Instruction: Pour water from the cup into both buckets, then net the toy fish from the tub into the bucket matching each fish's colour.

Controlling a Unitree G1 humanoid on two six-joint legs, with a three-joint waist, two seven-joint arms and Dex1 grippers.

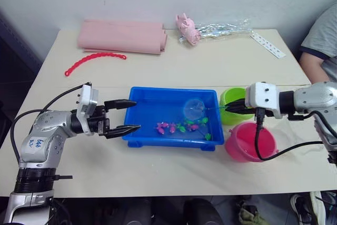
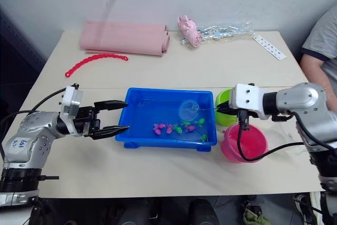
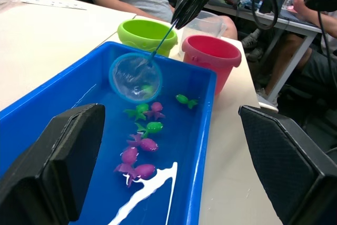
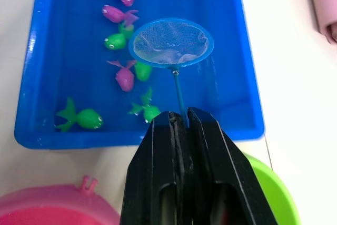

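Right wrist view shows the right gripper [image 4: 181,122] with its two black fingers pressed together on the thin handle of the net [image 4: 171,42]. The blue hoop is held above the water of the tub [image 4: 29,67], over its far part, and it looks empty. Below and beside the hoop the toy fish [image 4: 125,77] are scattered, pink ones and green ones mixed, most of them toward the near long wall.

From the head camera, the handle passes over the right short rim of the tub, and the gripper itself stays outside this rim, above the green bucket [image 1: 230,106]. The pink bucket [image 1: 247,143] stands just beside the green one, closer to the near table edge, and both stand close against the right end of the tub.

The left gripper [image 1: 126,115] is wide open at the left short wall of the tub, one finger over the corner of the rim, the other at the near corner, holding nothing.

Behind the tub the table [image 1: 210,67] is open until a red bead chain [image 1: 95,59], a rolled pink cloth [image 1: 122,37] and a plastic wrapper [image 1: 224,29] at the far edge. A person's arm [image 1: 318,51] is at the right side.
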